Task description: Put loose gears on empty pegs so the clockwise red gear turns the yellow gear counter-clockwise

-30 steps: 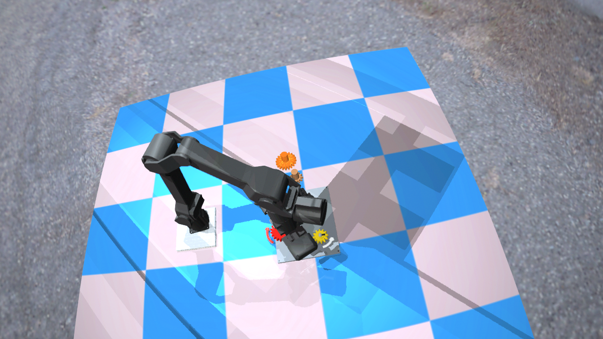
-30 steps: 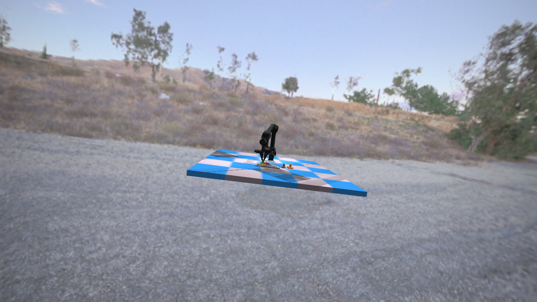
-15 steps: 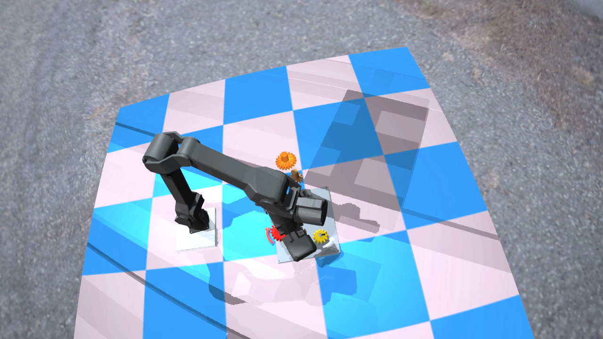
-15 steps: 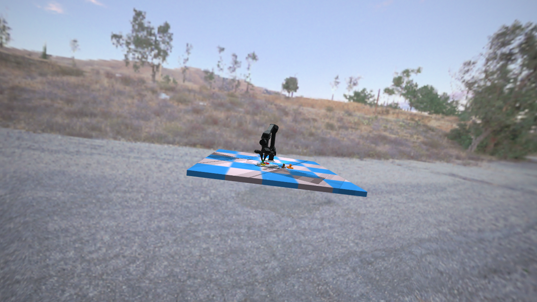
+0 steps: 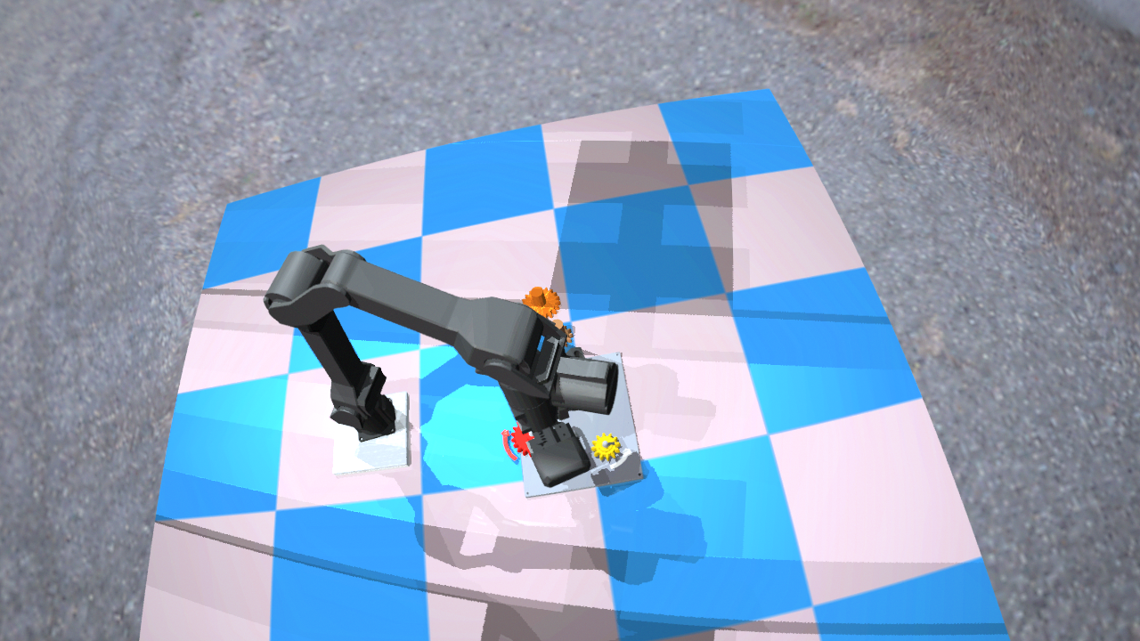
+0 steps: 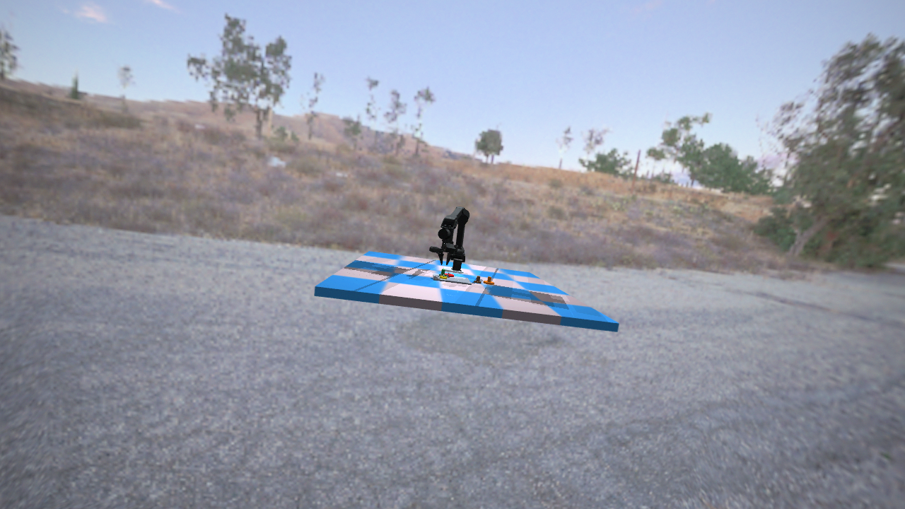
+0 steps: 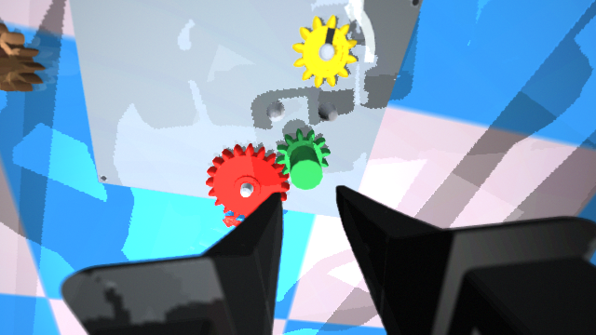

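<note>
The grey board [image 5: 624, 422] [image 7: 149, 70] bears the red gear [image 5: 521, 441] [image 7: 230, 174] and the yellow gear [image 5: 599, 450] [image 7: 314, 60] with a black stripe. A green gear [image 7: 305, 174] [image 6: 442, 272] stands upright on the board, its teeth against the red gear's. Whether it sits fully flat is hard to tell. One empty peg [image 7: 277, 108] and another empty peg [image 7: 326, 110] stand between the green and yellow gears. My gripper [image 7: 308, 196] [image 6: 445, 264] is open above the green gear, fingers clear of its knob. The top view hides the green gear behind the arm.
A large orange gear [image 5: 541, 301] [image 6: 488, 280] and a smaller brown gear [image 5: 558, 324] [image 6: 477, 278] [image 7: 19, 65] stand on the table beyond the board's far edge. The arm reaches over the board. A white arrow [image 7: 368, 34] lies beside the yellow gear.
</note>
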Robot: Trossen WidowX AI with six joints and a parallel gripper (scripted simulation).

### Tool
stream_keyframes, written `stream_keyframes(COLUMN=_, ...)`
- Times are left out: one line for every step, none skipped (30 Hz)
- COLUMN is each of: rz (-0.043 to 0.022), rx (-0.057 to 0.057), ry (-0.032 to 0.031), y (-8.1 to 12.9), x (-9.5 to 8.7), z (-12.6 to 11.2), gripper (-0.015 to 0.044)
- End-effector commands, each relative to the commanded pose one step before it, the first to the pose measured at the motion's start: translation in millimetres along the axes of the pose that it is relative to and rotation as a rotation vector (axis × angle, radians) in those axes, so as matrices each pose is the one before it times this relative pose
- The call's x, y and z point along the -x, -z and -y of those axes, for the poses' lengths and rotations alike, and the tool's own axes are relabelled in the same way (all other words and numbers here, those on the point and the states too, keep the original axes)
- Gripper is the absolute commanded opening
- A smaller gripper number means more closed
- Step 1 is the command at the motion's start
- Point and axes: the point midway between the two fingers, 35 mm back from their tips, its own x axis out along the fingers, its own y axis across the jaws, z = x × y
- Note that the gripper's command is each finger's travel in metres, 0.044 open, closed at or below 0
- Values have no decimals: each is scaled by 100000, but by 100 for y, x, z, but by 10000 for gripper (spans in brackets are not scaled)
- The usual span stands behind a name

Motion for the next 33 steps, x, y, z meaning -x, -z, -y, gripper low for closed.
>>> stream_keyframes(rz=931, rx=-883, ry=868, y=-29, x=1463, z=60, gripper=140)
stream_keyframes(rz=0, rx=0, ry=0, y=0, x=0, z=0, gripper=140)
stream_keyframes(rz=-23, rx=840, ry=-216, y=-214, x=-688, z=-166, gripper=166)
stream_keyframes(rz=93, rx=437, ry=-72, y=-447, x=-9, z=-527, gripper=193)
stream_keyframes(rz=150, rx=729, ry=-129, y=-724, x=-16, z=-899, gripper=219)
stream_keyframes(rz=179, rx=916, ry=-177, y=-873, x=-23, z=-1165, gripper=245)
stream_keyframes(rz=169, rx=920, ry=-194, y=-834, x=-26, z=-1205, gripper=271)
stream_keyframes(rz=156, rx=920, ry=-209, y=-790, x=-30, z=-1240, gripper=298)
stream_keyframes(rz=143, rx=920, ry=-224, y=-744, x=-33, z=-1273, gripper=324)
stream_keyframes(rz=129, rx=920, ry=-239, y=-698, x=-36, z=-1305, gripper=350)
stream_keyframes(rz=-25, rx=1269, ry=-37, y=-694, x=-7, z=-1313, gripper=376)
stream_keyframes(rz=-22, rx=1276, ry=-40, y=-655, x=-7, z=-1351, gripper=402)
stream_keyframes(rz=-20, rx=1276, ry=-42, y=-610, x=-7, z=-1380, gripper=429)
stream_keyframes(rz=-18, rx=1276, ry=-44, y=-564, x=-7, z=-1407, gripper=440)
stream_keyframes(rz=-16, rx=1276, ry=-46, y=-518, x=-7, z=-1433, gripper=440)
stream_keyframes(rz=-14, rx=1270, ry=-49, y=-467, x=-7, z=-1450, gripper=440)
stream_keyframes(rz=-10, rx=1007, ry=-41, y=-338, x=-5, z=-1165, gripper=440)
stream_keyframes(rz=-5, rx=604, ry=-25, y=-189, x=-3, z=-705, gripper=440)
stream_keyframes(rz=19, rx=138, ry=-26, y=-267, x=2, z=-367, gripper=440)
stream_keyframes(rz=9, rx=64, ry=-12, y=-121, x=0, z=-171, gripper=440)
stream_keyframes(rz=0, rx=0, ry=0, y=0, x=0, z=0, gripper=440)
stream_keyframes(rz=0, rx=0, ry=0, y=0, x=0, z=0, gripper=440)
stream_keyframes(rz=0, rx=0, ry=0, y=-3, x=-178, z=1, gripper=440)
stream_keyframes(rz=0, rx=0, ry=-1, y=-1, x=-444, z=1, gripper=440)
stream_keyframes(rz=0, rx=0, ry=0, y=2, x=-178, z=0, gripper=440)
stream_keyframes(rz=0, rx=0, ry=0, y=-3, x=-121, z=0, gripper=440)
stream_keyframes(rz=0, rx=0, ry=-1, y=-6, x=-362, z=0, gripper=440)
stream_keyframes(rz=-1, rx=0, ry=-1, y=0, x=-541, z=-1, gripper=440)
stream_keyframes(rz=-1, rx=0, ry=-1, y=6, x=-360, z=-2, gripper=440)
stream_keyframes(rz=0, rx=0, ry=0, y=3, x=-120, z=-1, gripper=440)
stream_keyframes(rz=0, rx=0, ry=0, y=0, x=0, z=0, gripper=440)
stream_keyframes(rz=0, rx=0, ry=0, y=-2, x=-26, z=0, gripper=440)
stream_keyframes(rz=0, rx=0, ry=0, y=-5, x=-79, z=-1, gripper=440)
